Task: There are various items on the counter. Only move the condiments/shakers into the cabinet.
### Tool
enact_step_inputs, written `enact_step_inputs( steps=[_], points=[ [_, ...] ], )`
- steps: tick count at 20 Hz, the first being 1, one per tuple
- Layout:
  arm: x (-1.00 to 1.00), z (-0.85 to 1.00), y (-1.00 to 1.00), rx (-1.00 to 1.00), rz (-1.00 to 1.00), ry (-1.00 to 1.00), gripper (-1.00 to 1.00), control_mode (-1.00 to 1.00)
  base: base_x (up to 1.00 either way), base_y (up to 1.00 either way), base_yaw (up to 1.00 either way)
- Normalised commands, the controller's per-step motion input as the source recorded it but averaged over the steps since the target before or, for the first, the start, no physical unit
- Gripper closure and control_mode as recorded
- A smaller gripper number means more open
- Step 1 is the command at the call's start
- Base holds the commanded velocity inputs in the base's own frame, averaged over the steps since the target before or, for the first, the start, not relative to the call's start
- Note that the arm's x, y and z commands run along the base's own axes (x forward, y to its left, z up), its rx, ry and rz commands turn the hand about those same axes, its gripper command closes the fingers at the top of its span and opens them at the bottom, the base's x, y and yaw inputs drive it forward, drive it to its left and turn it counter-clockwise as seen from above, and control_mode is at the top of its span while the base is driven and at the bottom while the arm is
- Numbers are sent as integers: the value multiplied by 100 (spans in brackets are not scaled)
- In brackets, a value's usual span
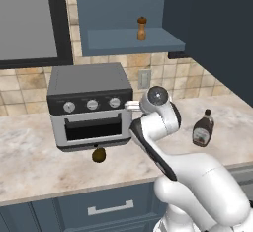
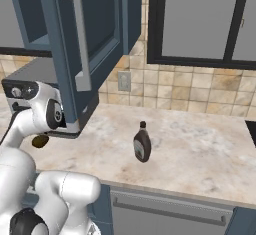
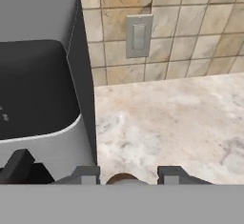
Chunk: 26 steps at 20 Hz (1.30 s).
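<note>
Gripper (image 3: 127, 176) sits low beside the toaster oven (image 1: 89, 105), fingertips (image 3: 86, 174) set apart with a small rounded brown top (image 3: 122, 178) showing between them. Probably a shaker cap. Can't tell whether the pads are touching it or just bracketing it.

If it is the second shaker: turned wood, light, rigid, not fragile, narrow and tippy. Judgement: grip mid-body below the cap, keep it upright.

Arm is folded, elbow bent in front of the oven, wrist near its right side, hand looking along the counter (image 1: 29, 157) toward the tiled wall and outlet (image 3: 138, 35).

Kiwi-like fruit (image 1: 99, 154) lies in front of the oven; it stays put. Syrup bottle (image 1: 203, 129) stands upright on the counter well to the right: heavier, smooth, grab the body under the neck.

Farther up, brown-topped shaker (image 1: 142, 28) stands on the shelf of the open cabinet (image 1: 133, 42).
</note>
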Motion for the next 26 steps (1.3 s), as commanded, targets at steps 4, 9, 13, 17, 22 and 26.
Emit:
enact_step_inputs(
  steps=[4, 9, 13, 17, 22, 26],
  points=[
    [8, 100, 27, 0, 12, -9, 100, -100, 0, 0, 0],
    [17, 100, 21, 0, 9, -1, 100, -100, 0, 0, 0],
    [6, 100, 0, -5, 8, 0, 100, -100, 0, 0, 0],
    [-1, 100, -14, -14, 2, 2, 100, -100, 0, 0, 0],
    [-4, 90, -25, -11, 8, 12, 100, -100, 0, 0, 0],
    [-27, 46, -38, -5, 27, 1, 100, -100, 0, 0, 0]
  ],
)
